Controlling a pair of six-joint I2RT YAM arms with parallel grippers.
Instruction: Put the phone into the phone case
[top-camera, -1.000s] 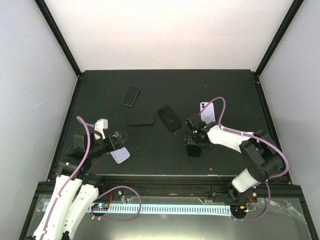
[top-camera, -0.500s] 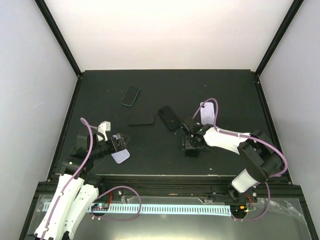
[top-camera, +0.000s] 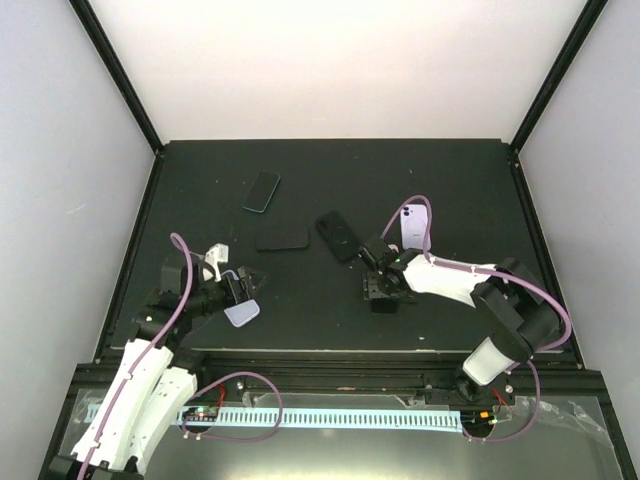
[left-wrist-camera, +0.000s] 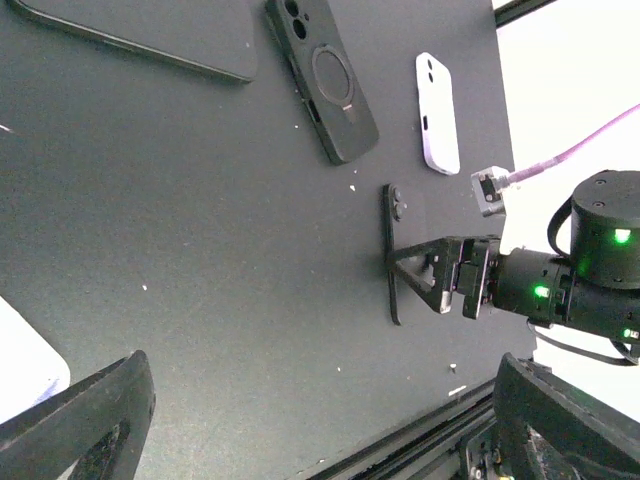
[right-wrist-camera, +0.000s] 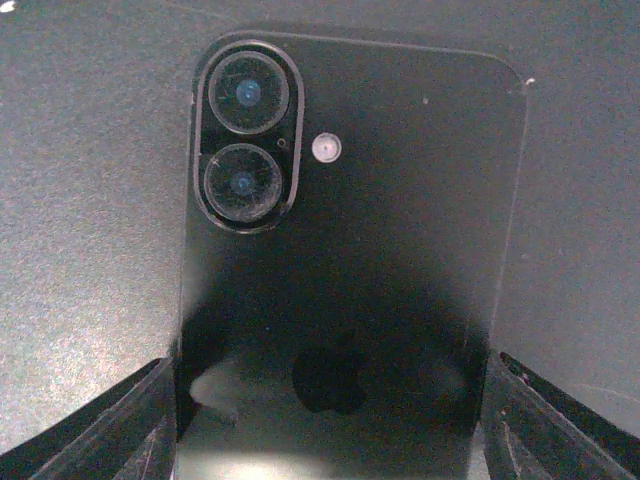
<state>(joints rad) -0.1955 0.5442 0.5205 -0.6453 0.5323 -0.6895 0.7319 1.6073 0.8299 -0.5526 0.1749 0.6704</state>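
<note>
Phone pinched by its edges, case close by.
My right hand grips the black phone across its width, flat on the counter near the black case; my left hand hangs wide, empty. Best I hold square, align camera cutouts, then seat one corner first.

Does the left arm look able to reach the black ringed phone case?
Probably yes: nothing lies between the open left claw and the black ringed phone case; the right claw stands aside.
</note>
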